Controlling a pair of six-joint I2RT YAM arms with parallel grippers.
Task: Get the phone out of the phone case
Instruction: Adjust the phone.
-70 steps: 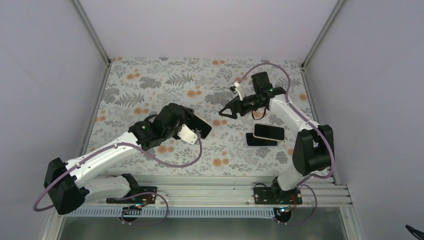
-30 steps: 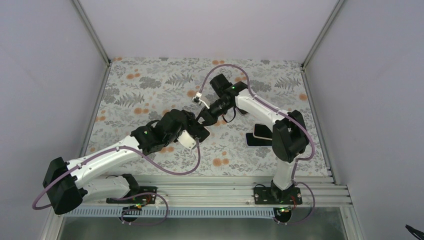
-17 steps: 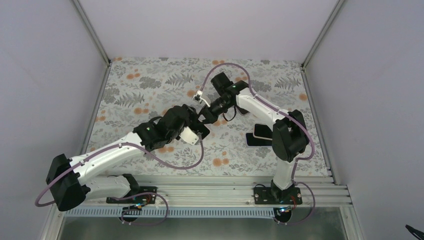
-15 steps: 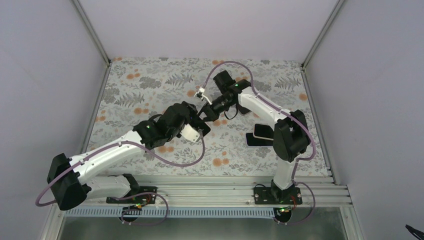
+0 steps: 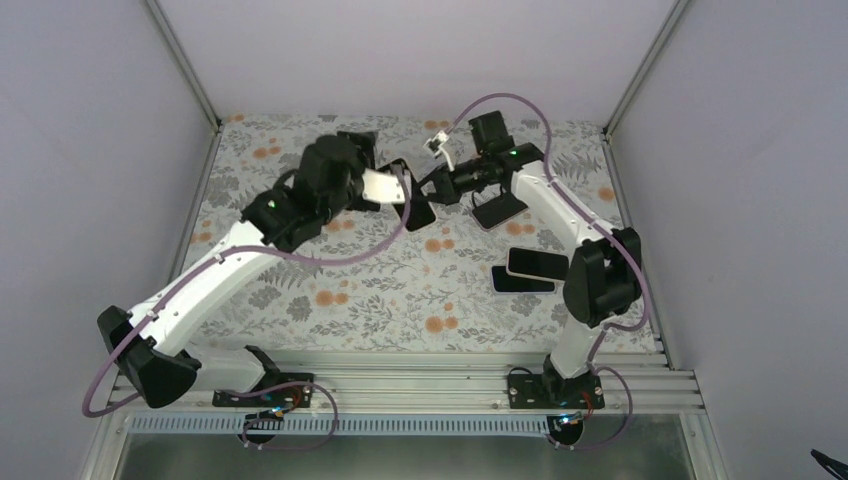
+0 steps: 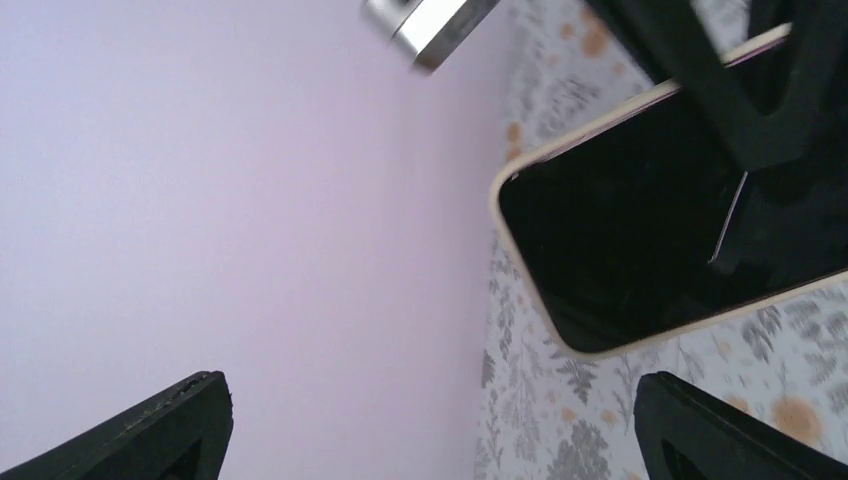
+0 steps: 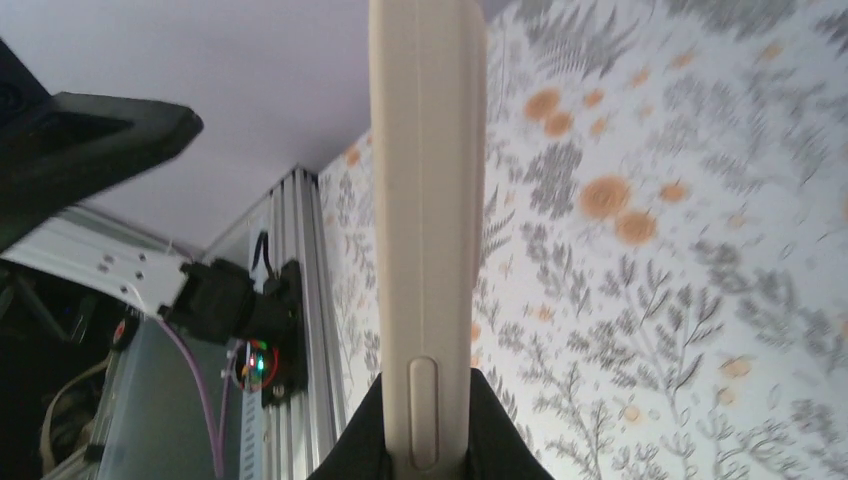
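Looks like a handoff is happening: the left jaws [image 6: 430, 440] are now spreading wide and backing off, while the right jaws [image 7: 425, 445] are pinching the black-screened phone in its cream rubbery case [image 6: 640, 220] edge-on, just ahead of the left ones. I'm guessing it's still cased.
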